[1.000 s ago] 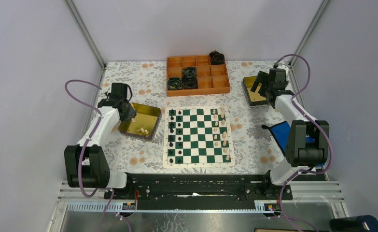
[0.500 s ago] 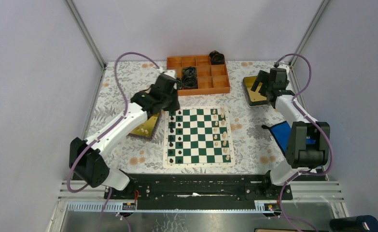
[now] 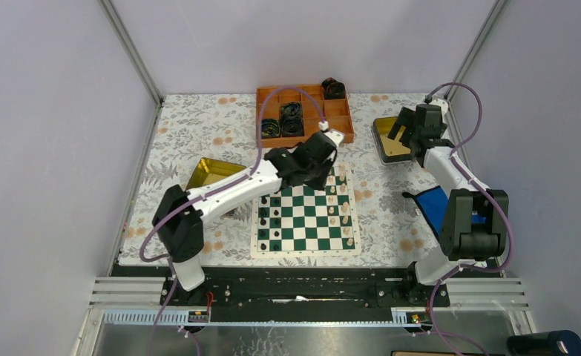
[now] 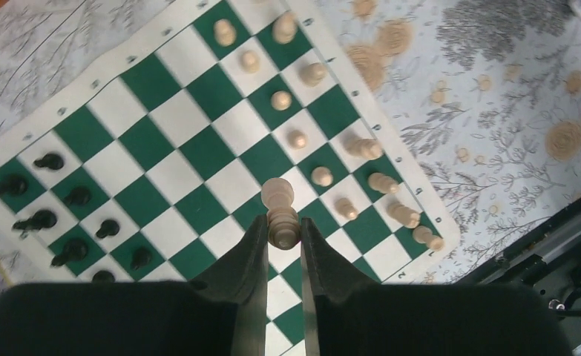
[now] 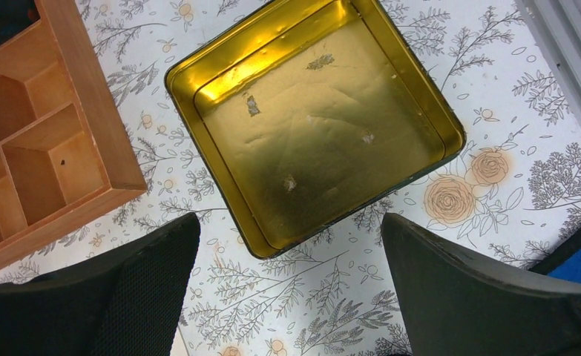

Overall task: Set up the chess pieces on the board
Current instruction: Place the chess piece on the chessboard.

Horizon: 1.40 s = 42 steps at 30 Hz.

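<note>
Since my left end effector is clamped on a cream chess piece above the board — long axis along my fingers — the white ranks lie just rightward; my right end effector hangs apart over a tin.

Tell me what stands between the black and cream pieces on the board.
Only bare squares, in the left wrist view, between black pieces and cream pieces on the board.
</note>
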{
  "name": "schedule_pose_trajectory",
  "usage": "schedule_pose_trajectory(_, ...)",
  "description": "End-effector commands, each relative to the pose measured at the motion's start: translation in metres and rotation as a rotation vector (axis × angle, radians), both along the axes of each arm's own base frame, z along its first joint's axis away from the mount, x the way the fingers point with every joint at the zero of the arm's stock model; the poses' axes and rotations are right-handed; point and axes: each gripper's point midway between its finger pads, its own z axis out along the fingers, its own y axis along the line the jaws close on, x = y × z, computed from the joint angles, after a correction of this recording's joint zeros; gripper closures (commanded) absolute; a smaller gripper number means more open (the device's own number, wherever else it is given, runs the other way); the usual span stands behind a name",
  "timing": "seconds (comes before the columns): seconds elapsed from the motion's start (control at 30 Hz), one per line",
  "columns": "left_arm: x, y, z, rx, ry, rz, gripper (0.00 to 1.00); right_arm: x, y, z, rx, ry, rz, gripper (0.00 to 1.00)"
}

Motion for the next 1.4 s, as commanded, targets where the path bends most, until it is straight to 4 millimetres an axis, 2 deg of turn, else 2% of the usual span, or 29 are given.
schedule_pose_trajectory(0.0, -0.001, -0.036, 0.011, -0.004, -0.072, -0.116, 1.0, 0.002, -0.013, 0.033, -0.006, -0.087, -0.073, 0.0)
schedule_pose_trajectory(0.13, -0.008, -0.057, 0.003, 0.042, -0.081, -0.18, 1.0, 0.0, -0.03, 0.037, -0.002, -0.092, -0.151, 0.0)
schedule_pose_trajectory(0.3, -0.009, -0.074, -0.01, 0.097, -0.092, -0.217, 1.0, -0.002, -0.048, 0.052, 0.03, -0.162, -0.246, 0.0)
schedule_pose_trajectory(0.6, 0.001, -0.085, -0.031, 0.146, -0.097, -0.205, 1.0, 0.007, -0.056, 0.072, 0.046, -0.233, -0.282, 0.0)
schedule_pose_trajectory(1.0, 0.015, -0.092, -0.06, 0.204, -0.101, -0.173, 1.0, 0.015, -0.057, 0.062, 0.057, -0.223, -0.275, 0.0)
schedule_pose_trajectory(1.37, 0.021, -0.09, -0.077, 0.216, -0.085, -0.152, 1.0, 0.024, -0.058, 0.053, 0.063, -0.21, -0.268, 0.0)
